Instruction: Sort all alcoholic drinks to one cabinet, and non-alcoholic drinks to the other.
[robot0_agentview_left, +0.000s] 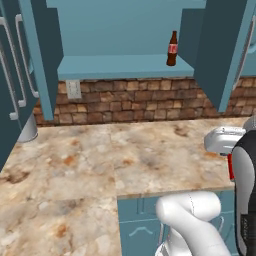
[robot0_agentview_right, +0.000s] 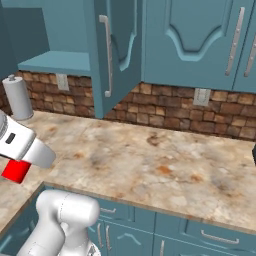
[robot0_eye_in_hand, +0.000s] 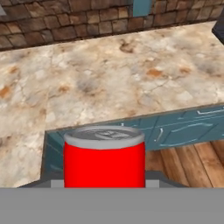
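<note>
Holding a red can (robot0_eye_in_hand: 104, 157) w/ silver top, your gripper (robot0_eye_in_hand: 104, 183) sits about half open, jaws clamped on the can's sides; the fingertips themselves show in part on either side of the can in hand view. Take the marble countertop (robot0_agentview_left: 100, 155) as your landmark: the can hangs just off its front edge, over the teal base cabinets (robot0_eye_in_hand: 183, 129) and wood floor (robot0_eye_in_hand: 192, 164). You see it as a red patch (robot0_agentview_right: 16, 171) under the white wrist in right base view. Above the countertop's back, the cola bottle (robot0_agentview_left: 172, 48) w/ red label stands upright on the open wall cabinet's shelf (robot0_agentview_left: 120, 66), near its right end. At the countertop's far left stands a paper towel roll (robot0_agentview_right: 18, 97), against the brick backsplash (robot0_agentview_left: 135, 100).
</note>
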